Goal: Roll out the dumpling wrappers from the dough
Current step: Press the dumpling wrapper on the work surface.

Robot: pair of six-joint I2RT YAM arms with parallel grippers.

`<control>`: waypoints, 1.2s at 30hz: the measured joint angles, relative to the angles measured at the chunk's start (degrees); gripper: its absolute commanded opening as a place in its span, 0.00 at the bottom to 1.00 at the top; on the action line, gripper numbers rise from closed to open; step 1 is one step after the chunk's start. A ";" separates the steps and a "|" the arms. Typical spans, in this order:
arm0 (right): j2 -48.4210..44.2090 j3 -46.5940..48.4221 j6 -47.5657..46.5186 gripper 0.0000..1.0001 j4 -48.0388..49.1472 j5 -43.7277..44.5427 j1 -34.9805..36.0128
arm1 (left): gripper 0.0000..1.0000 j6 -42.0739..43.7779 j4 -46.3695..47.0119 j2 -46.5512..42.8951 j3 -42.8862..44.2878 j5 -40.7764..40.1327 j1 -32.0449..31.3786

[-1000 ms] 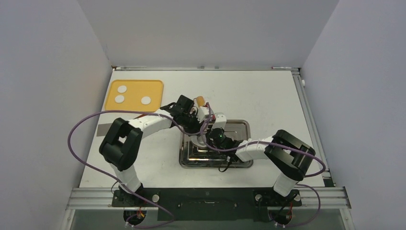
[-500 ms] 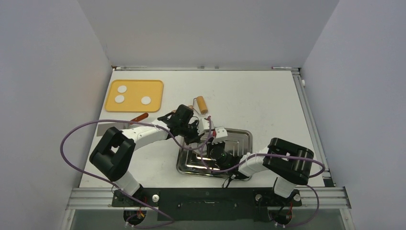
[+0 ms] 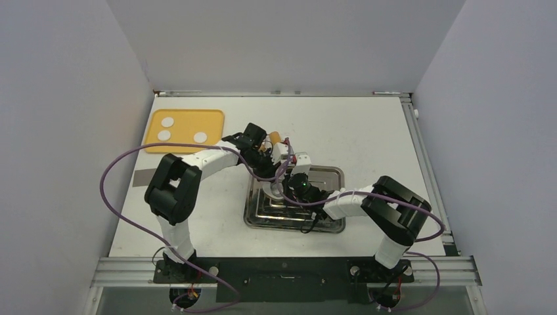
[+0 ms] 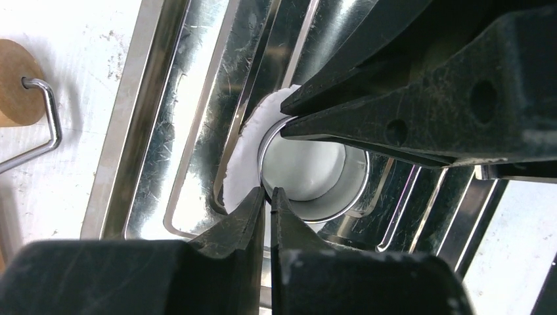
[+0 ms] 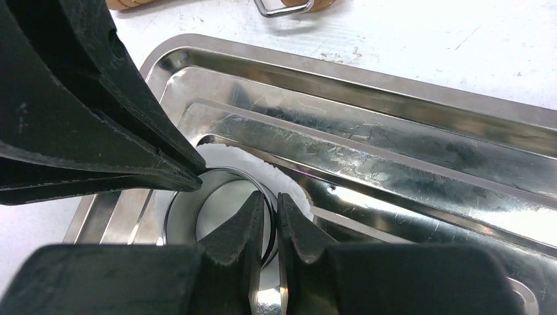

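A thin white dumpling wrapper point(image 4: 238, 167) point(image 5: 266, 168) lies flat in the steel tray point(image 3: 330, 173) point(image 4: 141, 118) point(image 5: 394, 85), under a shiny metal ring point(image 4: 355, 190) point(image 5: 172, 210) point(image 3: 276, 191). My left gripper point(image 4: 267, 192) point(image 3: 271, 186) is shut on the ring's near rim. From the opposite side my right gripper point(image 5: 271, 199) point(image 3: 284, 190) is shut on the ring's wall. Three flat, round white dough wrappers sit on the yellow tray point(image 3: 186, 153) at the far left.
A wooden rolling pin point(image 3: 276, 137) point(image 4: 14, 82) with a wire handle point(image 5: 282, 8) lies just beyond the steel tray, partly under my left wrist. A grey patch point(image 3: 140, 178) marks the table's left side. Side walls close in the table.
Half a second ago both grippers and the steel tray were nearer the front edge, the tray skewed. They have moved back, and my left wrist partly covers the rolling pin again.
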 measured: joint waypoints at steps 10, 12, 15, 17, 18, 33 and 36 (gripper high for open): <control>-4.00 -0.59 0.94 0.08 -6.38 -5.29 1.36 | 0.00 -0.15 -2.38 -2.43 -3.50 3.50 0.46; -3.69 -0.28 0.92 0.08 -6.62 -5.75 1.03 | 0.00 -1.03 -2.23 -2.29 -3.56 3.34 0.50; -1.73 1.68 0.98 0.08 -6.75 -6.86 -0.52 | 0.00 -3.23 -2.95 -1.16 -1.81 2.19 0.98; 0.37 4.00 1.05 0.08 -6.67 -7.72 -2.43 | 0.00 -4.22 -3.50 0.42 1.18 0.39 1.49; 1.36 5.20 0.96 0.08 -6.64 -7.96 -3.39 | 0.00 -4.68 -3.41 1.22 2.56 -0.61 1.66; -2.64 1.79 4.87 0.08 -9.35 -3.54 2.64 | 0.00 -5.90 0.04 -5.86 -7.02 -1.79 -0.24; -2.40 2.32 4.87 0.09 -9.84 -4.50 1.33 | 0.00 -6.27 -1.22 -4.28 -4.76 -1.88 -0.24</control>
